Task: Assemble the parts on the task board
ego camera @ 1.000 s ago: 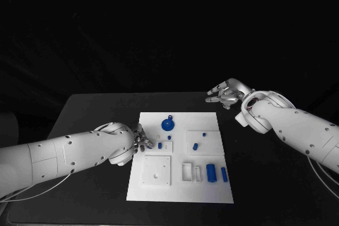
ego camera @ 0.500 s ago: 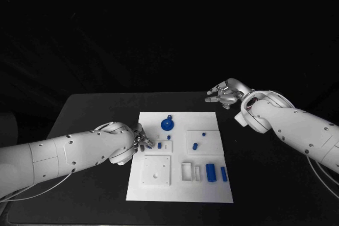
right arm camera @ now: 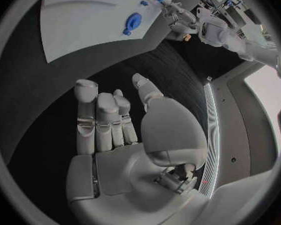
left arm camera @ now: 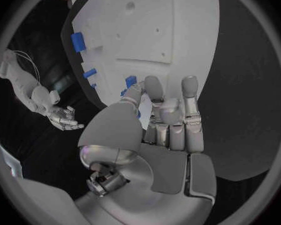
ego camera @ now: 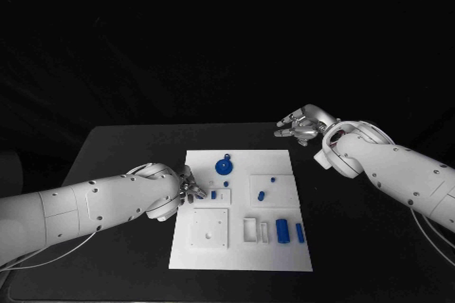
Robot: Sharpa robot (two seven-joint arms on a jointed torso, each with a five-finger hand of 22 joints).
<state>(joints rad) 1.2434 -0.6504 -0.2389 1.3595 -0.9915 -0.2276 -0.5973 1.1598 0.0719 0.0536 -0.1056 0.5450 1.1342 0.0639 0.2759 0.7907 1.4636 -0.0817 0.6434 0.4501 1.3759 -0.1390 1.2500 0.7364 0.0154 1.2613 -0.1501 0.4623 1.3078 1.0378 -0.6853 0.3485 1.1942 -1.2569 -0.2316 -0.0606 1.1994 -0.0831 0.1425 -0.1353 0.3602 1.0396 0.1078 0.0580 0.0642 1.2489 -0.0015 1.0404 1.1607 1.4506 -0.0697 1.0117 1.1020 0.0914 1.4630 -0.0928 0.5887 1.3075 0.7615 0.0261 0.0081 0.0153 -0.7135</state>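
Left hand [ego camera: 187,188] at the left edge of the white board [ego camera: 242,250], fingertips [left arm camera: 135,91] touching a small blue piece [left arm camera: 130,80] there; whether actually pinched, cannot tell. Right hand [ego camera: 304,125] open over the black table [ego camera: 123,152] beyond the board's far right corner, fingers apart, holding nothing. Round blue part [ego camera: 225,166] near the board's far edge, blue cylinders [ego camera: 283,230] beside empty white trays near the front right.

white task board [ego camera: 242,250], blue parts [ego camera: 283,230] on it
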